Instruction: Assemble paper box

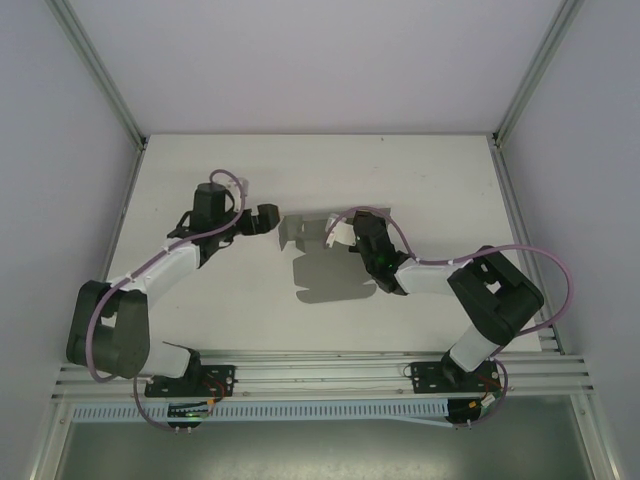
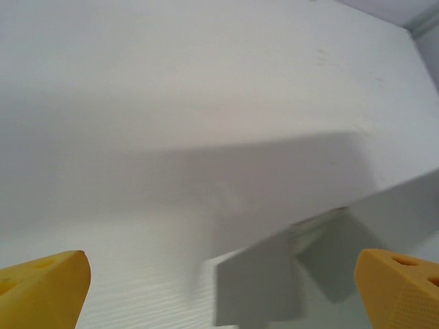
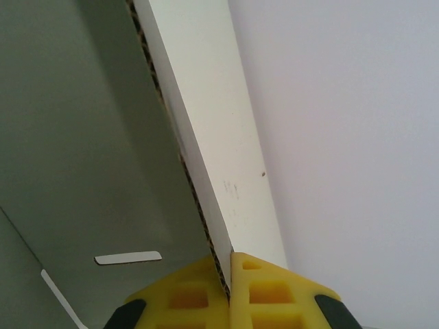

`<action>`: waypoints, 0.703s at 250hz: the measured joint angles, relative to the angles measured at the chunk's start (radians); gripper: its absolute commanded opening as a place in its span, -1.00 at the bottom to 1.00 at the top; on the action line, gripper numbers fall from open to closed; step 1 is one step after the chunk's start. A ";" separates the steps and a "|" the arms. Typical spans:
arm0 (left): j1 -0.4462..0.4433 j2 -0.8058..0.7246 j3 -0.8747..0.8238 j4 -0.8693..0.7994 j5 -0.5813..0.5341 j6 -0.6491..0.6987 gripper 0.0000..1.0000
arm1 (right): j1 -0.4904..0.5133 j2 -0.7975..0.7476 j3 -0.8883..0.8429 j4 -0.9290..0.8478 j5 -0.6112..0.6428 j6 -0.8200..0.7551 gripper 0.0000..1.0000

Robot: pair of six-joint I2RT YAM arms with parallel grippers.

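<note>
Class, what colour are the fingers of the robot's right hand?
Yellow. The fingers show best in the right wrist view.

Grey paper box (image 1: pixel 322 268); yellow right claw (image 3: pixel 228 266), black trim; white table (image 1: pixel 430 180).

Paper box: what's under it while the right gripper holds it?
Under the box, the left wrist view shows bare table carrying its shadow. What lies beneath the part pinched by the right gripper is hidden by cardboard.
</note>
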 measured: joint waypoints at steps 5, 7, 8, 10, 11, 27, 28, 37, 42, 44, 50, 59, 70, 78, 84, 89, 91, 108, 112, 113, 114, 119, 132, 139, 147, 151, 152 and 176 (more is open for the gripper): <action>0.012 0.003 -0.007 0.000 -0.007 -0.009 0.97 | 0.000 0.000 0.000 0.000 -0.001 0.000 -1.00; 0.016 0.005 -0.010 0.000 -0.008 -0.012 0.97 | 0.000 0.000 0.000 0.000 -0.002 0.000 -1.00; 0.019 0.005 -0.011 0.000 -0.010 -0.013 0.97 | 0.000 0.000 0.000 0.000 -0.002 0.000 -1.00; 0.023 0.006 -0.013 0.000 -0.012 -0.015 0.97 | 0.000 0.000 0.000 0.000 -0.002 0.000 -1.00; 0.025 0.008 -0.014 0.000 -0.013 -0.017 0.97 | 0.000 0.000 0.000 0.000 -0.002 0.000 -1.00; 0.058 0.043 -0.022 0.001 -0.014 -0.039 0.97 | 0.000 0.000 0.000 0.000 -0.003 0.001 -1.00; 0.061 0.051 -0.021 0.002 -0.014 -0.039 0.97 | 0.000 0.000 0.000 0.000 -0.003 0.001 -1.00; 0.074 0.086 -0.018 0.009 -0.014 -0.042 0.97 | 0.000 0.000 0.000 -0.001 -0.004 0.001 -1.00; 0.080 0.108 -0.012 0.007 -0.013 -0.043 0.97 | 0.000 0.000 0.000 -0.002 -0.006 0.001 -1.00; 0.082 0.119 -0.009 0.007 -0.013 -0.042 0.97 | 0.000 0.000 0.000 -0.003 -0.007 0.002 -1.00; 0.087 0.152 0.005 0.002 -0.009 -0.042 0.97 | 0.000 0.000 0.000 -0.003 -0.008 0.002 -1.00; 0.089 0.206 0.033 -0.006 0.003 -0.037 0.97 | 0.000 -0.001 -0.002 -0.003 -0.011 0.003 -1.00; 0.089 0.274 0.073 -0.006 0.032 -0.026 0.97 | 0.000 -0.001 -0.004 -0.004 -0.012 0.005 -1.00; 0.089 0.315 0.099 -0.003 0.058 -0.018 0.97 | 0.000 -0.002 -0.005 -0.005 -0.014 0.005 -1.00; 0.088 0.342 0.117 0.001 0.082 -0.006 0.97 | 0.000 -0.002 -0.006 -0.005 -0.017 0.005 -1.00; 0.087 0.362 0.129 0.006 0.103 0.001 0.97 | 0.000 -0.003 -0.006 -0.006 -0.019 0.005 -1.00; 0.086 0.369 0.134 0.008 0.111 0.006 0.97 | 0.000 -0.003 -0.006 -0.006 -0.019 0.005 -1.00; 0.080 0.412 0.167 0.016 0.175 0.038 0.94 | 0.000 -0.004 -0.006 -0.008 -0.021 0.006 -1.00; 0.078 0.421 0.176 0.017 0.193 0.047 0.92 | 0.000 -0.004 -0.006 -0.008 -0.021 0.007 -1.00; 0.077 0.423 0.177 0.017 0.198 0.049 0.92 | 0.000 -0.004 -0.006 -0.008 -0.021 0.007 -1.00; 0.076 0.424 0.179 0.018 0.201 0.051 0.92 | 0.000 -0.004 -0.006 -0.008 -0.021 0.008 -1.00; 0.073 0.430 0.185 0.018 0.215 0.060 0.90 | 0.000 -0.004 -0.006 -0.009 -0.021 0.008 -1.00; 0.055 0.438 0.196 0.022 0.254 0.091 0.84 | 0.000 -0.004 -0.006 -0.011 -0.014 0.009 -1.00; 0.044 0.438 0.196 0.023 0.270 0.104 0.79 | -0.001 -0.004 -0.006 -0.011 -0.009 0.009 -1.00; 0.029 0.438 0.196 0.023 0.286 0.119 0.74 | -0.004 -0.004 -0.006 -0.012 -0.005 0.009 -1.00; 0.022 0.438 0.195 0.023 0.293 0.132 0.72 | -0.005 -0.004 -0.006 -0.012 -0.005 0.010 -1.00; 0.019 0.438 0.195 0.023 0.295 0.134 0.71 | -0.005 -0.004 -0.006 -0.012 -0.005 0.010 -1.00; -0.030 0.436 0.173 0.040 0.325 0.163 0.60 | -0.005 -0.004 -0.005 -0.011 -0.003 0.012 -1.00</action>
